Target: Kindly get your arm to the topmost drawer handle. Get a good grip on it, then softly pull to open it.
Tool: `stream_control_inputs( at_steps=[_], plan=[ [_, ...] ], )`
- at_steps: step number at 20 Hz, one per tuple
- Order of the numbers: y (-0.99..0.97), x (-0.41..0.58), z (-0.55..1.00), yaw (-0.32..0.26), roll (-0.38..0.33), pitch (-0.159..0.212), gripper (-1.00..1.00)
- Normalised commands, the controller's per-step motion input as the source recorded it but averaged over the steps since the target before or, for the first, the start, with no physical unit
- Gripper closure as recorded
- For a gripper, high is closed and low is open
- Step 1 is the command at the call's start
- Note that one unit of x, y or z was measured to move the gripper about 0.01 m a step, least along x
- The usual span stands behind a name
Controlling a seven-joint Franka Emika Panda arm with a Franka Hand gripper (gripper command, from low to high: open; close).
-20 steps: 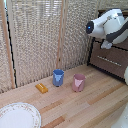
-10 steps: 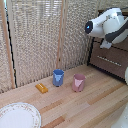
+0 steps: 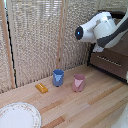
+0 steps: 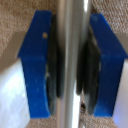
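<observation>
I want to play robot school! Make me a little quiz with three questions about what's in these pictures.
1. True or false: the blue fingers have the silver drawer handle between them.
2. Which thing lies nearest the plate on the wooden table?
A. the blue cup
B. the pink cup
C. the small orange block
3. Fill in: the arm is mostly the colour ____.

Key:
1. True. In the wrist view the bar runs between the two blue fingers, which sit close against it.
2. C
3. white
</observation>
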Motion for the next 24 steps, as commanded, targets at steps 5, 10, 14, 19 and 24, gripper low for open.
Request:
stream_control_inputs(
  at_steps=[5, 10, 14, 19, 24],
  plan=[
    [0.86, 0.246, -0.05, -0.087, 0.0, 0.011, 1.0],
    [0.26, 0.102, -0.02, -0.001, -0.005, 0.0, -1.0],
    [0.01, 0.052, 0.04, 0.019, -0.003, 0.015, -1.0],
    [-0.01, 0.135, 0.38, -0.011, 0.153, -0.062, -1.0],
    [0.1, 0.059, 0.15, -0.07, 0.299, -0.146, -1.0]
  ],
)
